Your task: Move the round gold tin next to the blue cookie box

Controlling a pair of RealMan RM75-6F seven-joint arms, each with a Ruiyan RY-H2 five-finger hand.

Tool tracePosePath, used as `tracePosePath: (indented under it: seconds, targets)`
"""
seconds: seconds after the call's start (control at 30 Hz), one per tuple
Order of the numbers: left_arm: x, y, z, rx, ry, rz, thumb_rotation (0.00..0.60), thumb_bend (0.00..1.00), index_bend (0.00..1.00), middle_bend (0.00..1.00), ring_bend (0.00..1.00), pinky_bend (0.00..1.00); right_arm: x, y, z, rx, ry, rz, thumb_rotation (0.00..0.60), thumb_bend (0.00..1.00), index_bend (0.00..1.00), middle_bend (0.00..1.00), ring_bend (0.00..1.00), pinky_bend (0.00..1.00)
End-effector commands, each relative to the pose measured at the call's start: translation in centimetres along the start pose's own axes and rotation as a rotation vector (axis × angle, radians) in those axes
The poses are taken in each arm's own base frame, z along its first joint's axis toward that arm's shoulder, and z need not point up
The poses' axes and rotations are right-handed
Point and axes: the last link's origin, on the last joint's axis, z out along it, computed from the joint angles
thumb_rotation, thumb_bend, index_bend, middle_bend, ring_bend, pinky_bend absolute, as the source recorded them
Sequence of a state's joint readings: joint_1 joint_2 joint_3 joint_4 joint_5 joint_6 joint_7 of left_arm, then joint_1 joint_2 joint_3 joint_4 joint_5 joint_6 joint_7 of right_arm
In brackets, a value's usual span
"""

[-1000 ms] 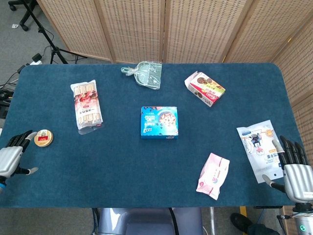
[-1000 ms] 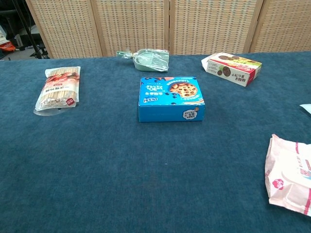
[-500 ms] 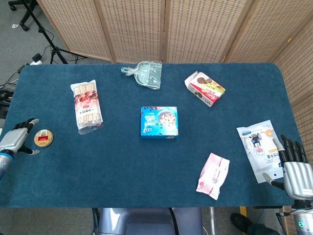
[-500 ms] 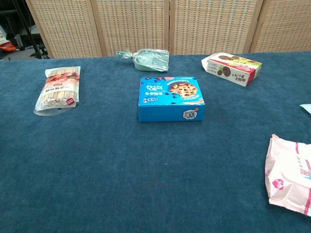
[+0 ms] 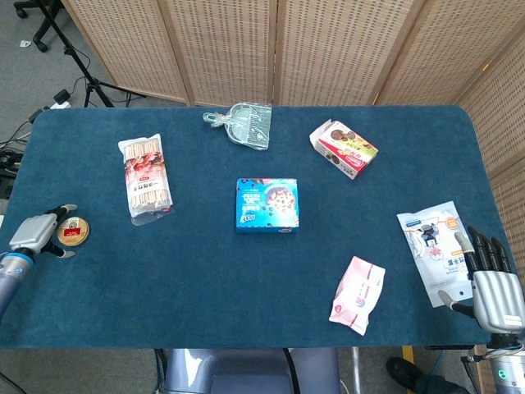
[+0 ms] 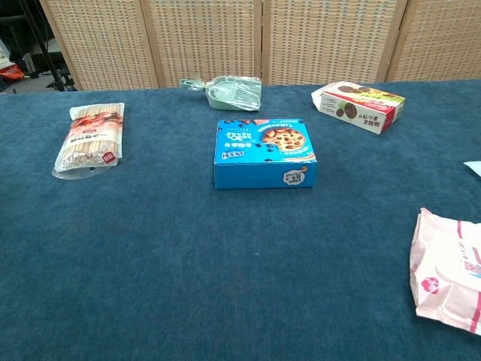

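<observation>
Round gold tin (image 5: 73, 231) lies flat near the surface's (image 5: 180, 287) left edge; left hand (image 5: 37, 235) just beside it, fingers (image 5: 62, 212) spread around its rim, contact unclear. Blue cookie box (image 5: 267, 204) sits mid-surface, well apart, bare blue felt between; glossy chopstick packet (image 5: 147, 179) beyond the tin. Right hand (image 5: 490, 279) at the right edge, fingers spread, holding nothing, over a flat printed packet (image 5: 435, 242).

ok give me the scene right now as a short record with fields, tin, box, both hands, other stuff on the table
tin: round gold tin lying near the table's left edge
box: blue cookie box at the table centre, far from the tin
left hand: left hand right beside the tin, no firm grip visible
right hand: right hand open, holding nothing, by the white packet
others: chopstick pack, pink pouch
</observation>
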State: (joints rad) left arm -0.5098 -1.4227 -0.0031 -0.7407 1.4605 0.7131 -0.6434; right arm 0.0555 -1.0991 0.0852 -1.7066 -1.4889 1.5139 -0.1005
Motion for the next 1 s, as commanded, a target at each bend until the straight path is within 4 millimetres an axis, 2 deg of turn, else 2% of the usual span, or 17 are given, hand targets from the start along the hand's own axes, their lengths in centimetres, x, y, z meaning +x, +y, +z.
tracePosePath:
  seconds: [0.03,0.23,0.4,0.53,0.7,0.8,0.9,0.93,0.97,1.0]
  targets:
    - [0.0,0.3,0.0,-0.018,0.021,-0.021,0.6,0.09,0.28,0.3,0.27,0.4,0.0,0.0,0.0,0.0,0.001,0.003,0.6,0.0,0.0,0.0,0.0,0.0]
    - [0.6,0.6,-0.7,-0.068,0.049,-0.048,0.6,0.14,0.38,0.38,0.34,0.46,0.1,0.2,0.0,-0.007,-0.001,0.006,0.6,0.0,0.0,0.0,0.0,0.0]
    - [1.4,0.8,-1.3,-0.097,0.067,-0.053,0.6,0.16,0.39,0.38,0.35,0.47,0.1,0.2,0.1,-0.009,-0.002,0.01,0.6,0.0,0.0,0.0,0.0,0.0]
    - [1.7,0.7,-1.5,-0.089,0.073,-0.043,0.6,0.22,0.4,0.39,0.36,0.48,0.2,0.3,0.1,-0.009,-0.005,0.013,0.6,0.0,0.0,0.0,0.0,0.0]
    - [2.6,2.4,-2.6,-0.175,0.101,-0.068,0.6,0.23,0.4,0.39,0.36,0.48,0.1,0.3,0.1,-0.009,-0.009,0.014,0.6,0.0,0.0,0.0,0.0,0.0]
    - [3.3,4.3,-3.6,-0.265,0.138,-0.065,0.6,0.22,0.4,0.39,0.36,0.48,0.1,0.2,0.1,-0.008,-0.009,0.016,0.6,0.0,0.0,0.0,0.0,0.0]
    - [4.2,7.5,-5.3,-0.392,0.176,-0.075,0.6,0.2,0.4,0.39,0.36,0.48,0.2,0.2,0.2,-0.009,-0.007,0.019,0.6,0.0,0.0,0.0,0.0,0.0]
    - [4.8,10.9,-6.3,-0.518,0.197,-0.061,0.6,0.2,0.4,0.39,0.36,0.48,0.2,0.3,0.2,-0.012,-0.007,0.022,0.6,0.0,0.0,0.0,0.0,0.0]
    - [5.2,13.0,-7.2,-0.585,0.205,-0.036,0.6,0.19,0.4,0.39,0.36,0.48,0.2,0.4,0.3,-0.013,-0.009,0.024,0.6,0.0,0.0,0.0,0.0,0.0]
    - [5.3,14.1,-7.6,-0.61,0.208,-0.02,0.6,0.19,0.4,0.39,0.36,0.48,0.2,0.4,0.3,-0.013,-0.009,0.025,0.6,0.0,0.0,0.0,0.0,0.0]
